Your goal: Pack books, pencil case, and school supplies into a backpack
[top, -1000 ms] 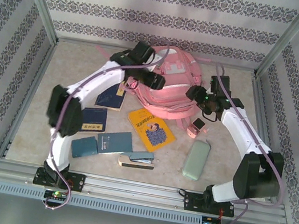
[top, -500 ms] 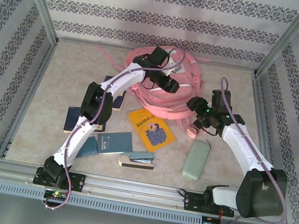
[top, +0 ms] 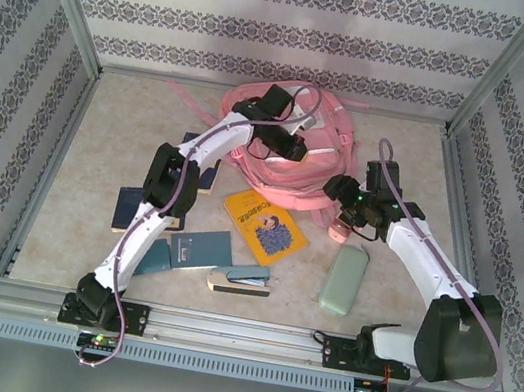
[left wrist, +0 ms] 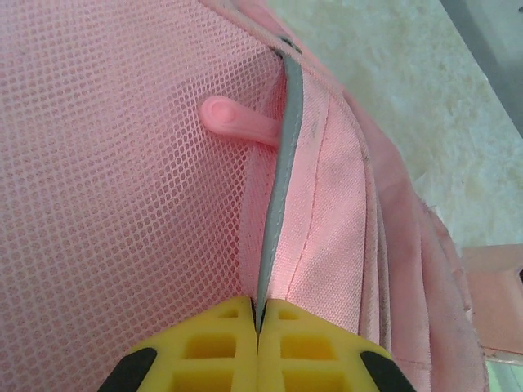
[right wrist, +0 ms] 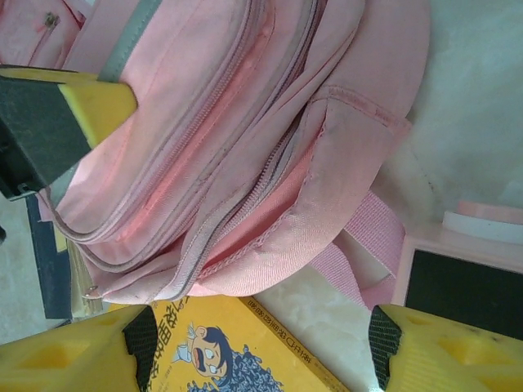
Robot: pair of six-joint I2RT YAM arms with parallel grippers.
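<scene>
Pink backpack (top: 325, 136) lying at the far middle of the desk (top: 125, 111), left hand (left wrist: 257, 314) pinched shut on its grey-piped edge, right hand (right wrist: 261, 347) wide open and holding nothing beside it, pencil case (top: 344, 280) lying lengthwise near-to-far at right

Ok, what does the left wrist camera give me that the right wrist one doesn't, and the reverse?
Left wrist, not right wrist: the pink mesh panel and a pink zipper pull lying on it. Right wrist, not left wrist: the yellow book beside the bag's lower edge, and the open right gripper above it. Both: the backpack, its grey trim, the left gripper shut on that trim, and bare table.
</scene>
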